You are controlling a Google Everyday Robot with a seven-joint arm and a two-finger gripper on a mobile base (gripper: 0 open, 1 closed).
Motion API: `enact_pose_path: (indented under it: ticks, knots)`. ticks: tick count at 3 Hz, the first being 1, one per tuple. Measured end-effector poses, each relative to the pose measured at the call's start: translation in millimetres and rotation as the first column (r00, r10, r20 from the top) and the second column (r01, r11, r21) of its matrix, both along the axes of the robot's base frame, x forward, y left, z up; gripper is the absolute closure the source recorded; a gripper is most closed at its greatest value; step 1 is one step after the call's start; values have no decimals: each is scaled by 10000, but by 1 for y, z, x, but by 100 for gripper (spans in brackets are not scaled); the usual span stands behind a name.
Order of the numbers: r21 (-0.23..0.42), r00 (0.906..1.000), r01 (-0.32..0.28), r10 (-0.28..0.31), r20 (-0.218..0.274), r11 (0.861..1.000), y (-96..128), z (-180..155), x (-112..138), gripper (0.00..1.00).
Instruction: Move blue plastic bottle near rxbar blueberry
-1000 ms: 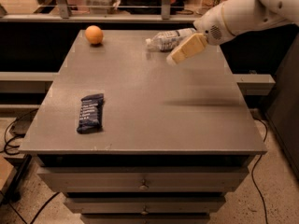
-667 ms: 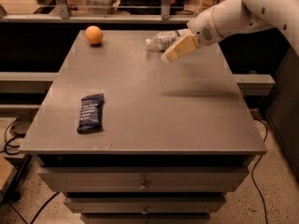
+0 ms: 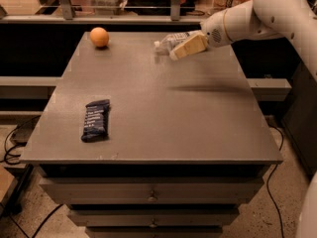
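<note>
Tan blocky end effector overlaps the clear blue plastic bottle; no grip.

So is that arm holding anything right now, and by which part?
No. The pincer is over the blue plastic bottle, at the end nearer the arm, but no grip shows.

The grey table carries an orange near its far left corner and the bar lying flat near the front left edge, well apart from the orange. At the far edge, right of centre, the bottle is on its side, cap to the left, with the gripper at it. The bottle rests on the top.
</note>
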State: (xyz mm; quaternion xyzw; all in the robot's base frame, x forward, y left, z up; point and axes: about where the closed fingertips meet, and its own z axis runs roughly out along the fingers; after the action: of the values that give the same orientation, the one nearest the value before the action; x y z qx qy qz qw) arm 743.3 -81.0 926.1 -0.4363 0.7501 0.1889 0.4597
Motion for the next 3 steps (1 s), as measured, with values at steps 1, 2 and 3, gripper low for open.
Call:
enact_pose_path:
  ticks: [1, 2, 3]
  knots:
    - [854, 9982, 562, -578, 163, 9948, -8, 1, 21, 0]
    - [1643, 9933, 1066, -1124, 261, 9806, -14, 0, 42, 0]
    - [1944, 9834, 1726, -1802, 221, 9656, -33, -10, 77, 0]
